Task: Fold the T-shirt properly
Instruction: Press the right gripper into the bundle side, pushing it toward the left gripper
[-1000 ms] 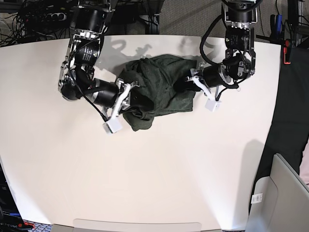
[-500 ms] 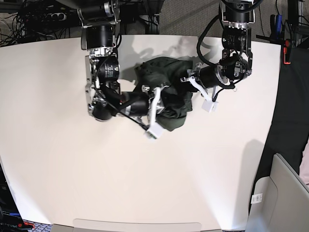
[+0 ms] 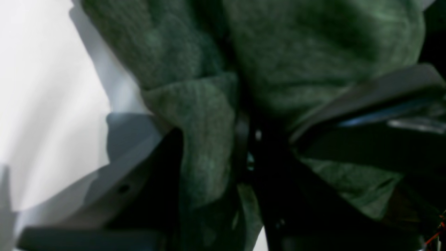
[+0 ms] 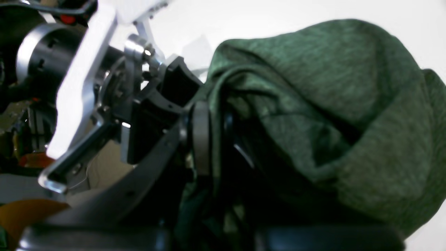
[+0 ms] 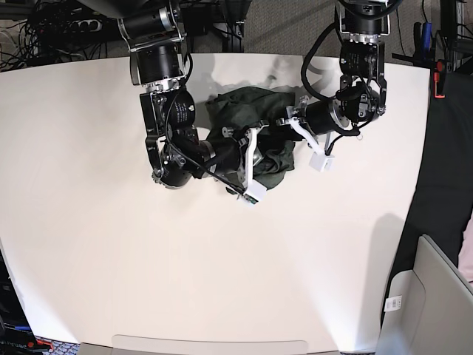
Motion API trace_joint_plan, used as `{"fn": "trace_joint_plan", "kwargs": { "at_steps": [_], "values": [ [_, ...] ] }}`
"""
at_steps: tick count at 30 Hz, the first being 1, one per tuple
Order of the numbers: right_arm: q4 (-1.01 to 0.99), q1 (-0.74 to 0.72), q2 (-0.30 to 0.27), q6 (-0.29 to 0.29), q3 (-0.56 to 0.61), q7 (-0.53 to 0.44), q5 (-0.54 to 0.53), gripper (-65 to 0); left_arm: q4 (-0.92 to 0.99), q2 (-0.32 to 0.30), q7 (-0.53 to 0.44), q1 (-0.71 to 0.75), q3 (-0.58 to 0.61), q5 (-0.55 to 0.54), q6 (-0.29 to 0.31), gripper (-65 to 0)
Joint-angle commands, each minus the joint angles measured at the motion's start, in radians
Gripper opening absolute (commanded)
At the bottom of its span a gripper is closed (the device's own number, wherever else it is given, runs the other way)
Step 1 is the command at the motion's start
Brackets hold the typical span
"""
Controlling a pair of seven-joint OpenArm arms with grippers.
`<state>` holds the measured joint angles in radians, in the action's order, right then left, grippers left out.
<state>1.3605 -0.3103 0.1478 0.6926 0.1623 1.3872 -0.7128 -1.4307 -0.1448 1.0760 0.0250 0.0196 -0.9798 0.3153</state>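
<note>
The dark olive-green T-shirt lies bunched in a small heap at the back middle of the white table. My right gripper reaches in from the left, and the cloth hides its tips. In the right wrist view a fold of the T-shirt runs between the narrow jaws of my right gripper. My left gripper holds the heap's right side. In the left wrist view my left gripper is shut on a hanging fold of the T-shirt.
Both arms meet over the heap, their white wrist cameras hanging just off its front edge. A grey chair stands past the table's front right corner. Cables and gear crowd the back edge.
My right arm has swung right, carrying the shirt's left part over the rest, so the heap is narrower. The left arm has barely shifted.
</note>
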Motion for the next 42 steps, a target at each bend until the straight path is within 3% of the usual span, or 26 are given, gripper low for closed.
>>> {"fn": "trace_joint_plan", "kwargs": {
  "at_steps": [1,4,7,12,17,25,29,34,42],
  "values": [
    [0.029,-0.023,0.009,0.006,-0.004,-0.018,-0.029,-52.9,-0.006,-0.005,0.019,-0.001,-0.002,0.005,-0.008,-59.3],
    [0.098,-0.016,0.009,0.006,-0.004,-0.018,-0.029,-39.0,-0.006,-0.006,0.019,-0.004,-0.002,0.008,-0.008,-59.3],
    [0.158,-0.002,0.009,0.006,-0.002,-0.015,-0.029,-31.2,-0.006,-0.009,-0.001,-0.006,-0.002,0.008,-0.008,-59.4],
    [0.172,0.013,-0.001,0.006,-0.002,-0.015,-0.055,-31.2,-0.006,-0.055,-0.027,-0.004,-0.002,0.006,-0.009,-59.5],
    [0.172,0.033,-0.053,0.006,-0.051,-0.015,-0.113,-31.2,-0.017,-0.086,-0.029,-0.004,-0.002,0.005,-0.009,-59.5],
    [0.228,0.058,-0.126,0.006,-0.201,0.009,-0.156,-31.2,-0.051,-0.08,-0.021,-0.003,-0.065,0.005,-0.009,-59.4],
    [0.253,0.086,-0.17,0.006,-0.208,0.009,-0.152,-31.3,-0.052,-0.08,-0.021,-0.003,-0.068,0.003,-0.009,-59.5],
    [0.287,0.101,-0.175,0.006,-0.211,0.009,-0.138,-31.3,-0.052,-0.046,-0.02,0.003,-0.129,0.002,-0.009,-58.8],
    [0.291,0.095,-0.167,0.006,-0.212,0.009,-0.086,-31.3,-0.052,-0.04,-0.02,0.011,-0.131,0.002,-0.012,-40.1]
  ]
}}
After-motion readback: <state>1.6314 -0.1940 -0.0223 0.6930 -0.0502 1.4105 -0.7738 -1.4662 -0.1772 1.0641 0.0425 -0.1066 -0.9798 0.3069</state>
